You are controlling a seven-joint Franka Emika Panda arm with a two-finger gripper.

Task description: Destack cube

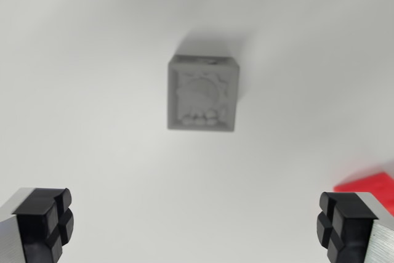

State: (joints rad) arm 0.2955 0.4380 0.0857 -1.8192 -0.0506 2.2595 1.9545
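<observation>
1. Ahead of the jaws, the cube (202,93) is sitting centred between their lines, well apart from both.
2. The gripper (197,226) is hanging spread wide, holding nothing.
3. A red block (372,187) is lying beside the right jaw.

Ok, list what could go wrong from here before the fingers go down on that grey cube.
1. The grey cube sits above the midpoint of the open gripper in the wrist view; a straight descent could miss it or land a finger on top.
2. From directly above, the stack height cannot be told, so the fingers might close too low and grip a lower cube too.
3. The red object lies close to the finger at the wrist view's right and could get bumped.
</observation>
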